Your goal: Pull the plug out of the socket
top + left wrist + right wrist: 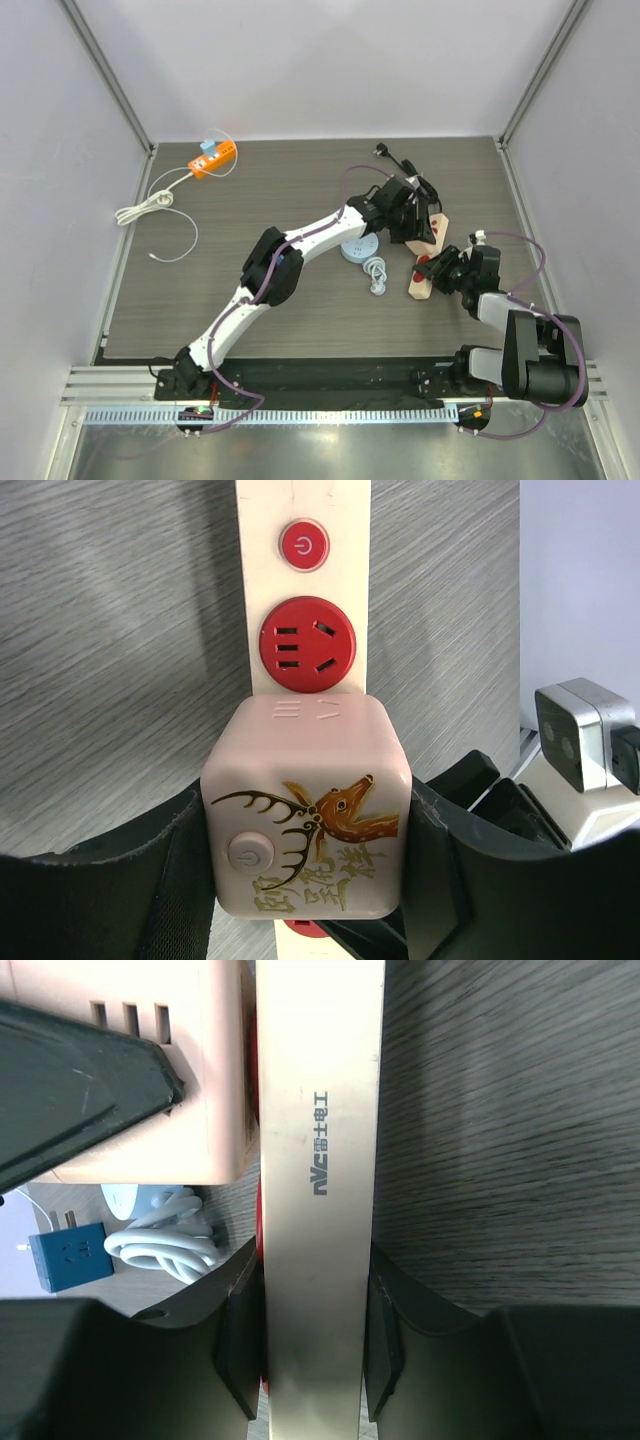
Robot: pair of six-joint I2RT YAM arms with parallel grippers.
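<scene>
The plug is a pink cube adapter with a deer picture. It sits on a cream power strip, just below a red socket. My left gripper is shut on the cube's two sides. In the right wrist view the cube lies close against the strip's face. My right gripper is shut on the strip's socket face and back near its end. In the top view the left gripper covers the cube, and the right gripper holds the strip.
A round blue-white device and a coiled white cable lie just left of the strip. A black plug and cord lie behind it. An orange socket block with a white cable is at the far left.
</scene>
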